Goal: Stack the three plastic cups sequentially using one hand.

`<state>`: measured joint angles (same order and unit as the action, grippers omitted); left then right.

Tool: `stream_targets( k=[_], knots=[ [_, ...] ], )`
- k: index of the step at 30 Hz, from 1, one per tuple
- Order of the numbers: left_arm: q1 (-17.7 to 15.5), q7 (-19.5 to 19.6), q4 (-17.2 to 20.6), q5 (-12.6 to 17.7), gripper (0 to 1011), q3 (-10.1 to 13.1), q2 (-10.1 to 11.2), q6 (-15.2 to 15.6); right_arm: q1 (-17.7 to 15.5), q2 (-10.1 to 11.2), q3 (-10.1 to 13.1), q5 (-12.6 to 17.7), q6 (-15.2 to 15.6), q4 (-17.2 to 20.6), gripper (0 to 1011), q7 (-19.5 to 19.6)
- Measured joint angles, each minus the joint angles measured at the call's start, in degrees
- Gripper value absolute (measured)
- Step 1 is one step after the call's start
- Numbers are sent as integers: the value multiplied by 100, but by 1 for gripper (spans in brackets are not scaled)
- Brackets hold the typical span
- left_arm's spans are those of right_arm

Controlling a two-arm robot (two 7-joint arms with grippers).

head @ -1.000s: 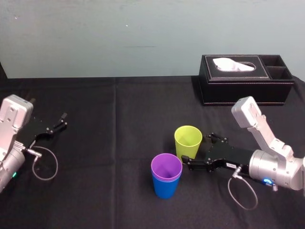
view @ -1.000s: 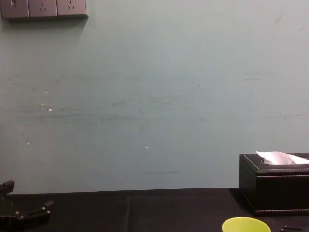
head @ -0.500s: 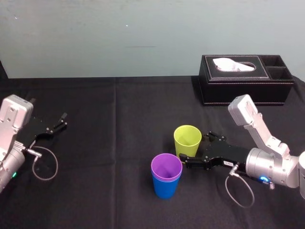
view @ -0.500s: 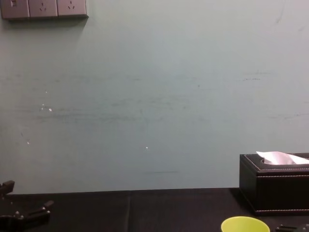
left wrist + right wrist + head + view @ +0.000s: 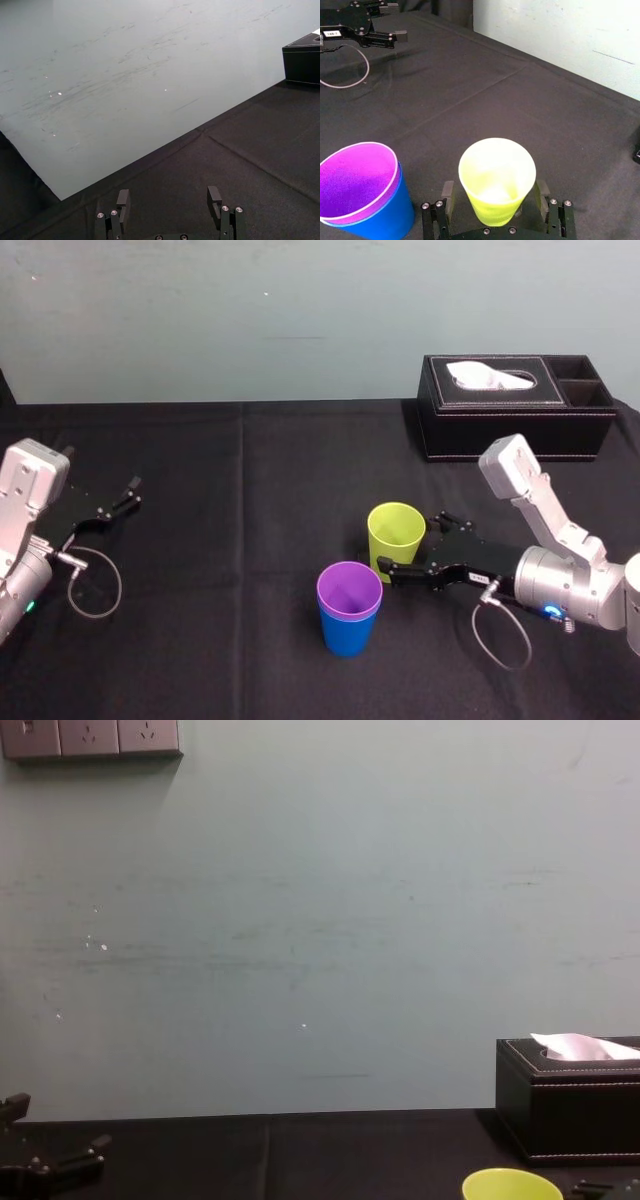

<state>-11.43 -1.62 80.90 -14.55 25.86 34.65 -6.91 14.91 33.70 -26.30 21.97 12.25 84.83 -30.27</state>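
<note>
Right claw (image 5: 410, 546): right of centre in the head view, low over the tabletop (image 5: 250, 470), arm entering from the lower right edge.
Right claw state: open, jaws spread around the lime-yellow cup (image 5: 396, 536); in the right wrist view one flat finger (image 5: 448, 192) on each side of the cup, a narrow gap visible between each finger and the cup wall.
Lime-yellow cup: upright, mouth up, just right of the frame centre in the head view; between the right claw's fingers in the right wrist view (image 5: 496, 180), base visible just above the claw body; rim alone at the bottom right edge of the chest view (image 5: 512, 1186).
Purple cup (image 5: 349, 589): nested inside the blue cup (image 5: 347, 632), rim showing just above the blue rim; lower centre of the head view.
Stacked pair: upright, near the lime-yellow cup, down and to its left in the head view, not touching it; lower left corner of the right wrist view, purple (image 5: 357, 180) over blue (image 5: 387, 220).
Left claw (image 5: 115, 502): far left of the head view, parked low over the tabletop, well apart from the cups; open, both fingers spread wide in the left wrist view (image 5: 169, 202).
Tissue box (image 5: 515, 420): black, upper right of the head view, at the back of the tabletop against the wall, white tissue poking out of the top.
</note>
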Motion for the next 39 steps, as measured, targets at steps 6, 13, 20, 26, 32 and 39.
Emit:
stream_targets(
  k=[6,13,20,26,32,39],
  knots=[
    [0,0,0,0,1010,0,0,0,41,-59,-17,-38,-13,-62,1003,27],
    [0,0,0,0,1010,0,0,0,73,-129,-30,-79,-22,-138,1003,59],
    [0,0,0,0,1010,0,0,1,85,-151,-36,-90,-36,-163,1003,62],
    [0,0,0,0,1010,0,0,1,81,-147,-36,-90,-35,-156,1003,61],
    [0,0,0,0,1010,0,0,0,78,-144,-34,-89,-35,-151,929,57],
    [0,0,0,0,1010,0,0,0,75,-141,-33,-87,-34,-147,771,57]
  ],
)
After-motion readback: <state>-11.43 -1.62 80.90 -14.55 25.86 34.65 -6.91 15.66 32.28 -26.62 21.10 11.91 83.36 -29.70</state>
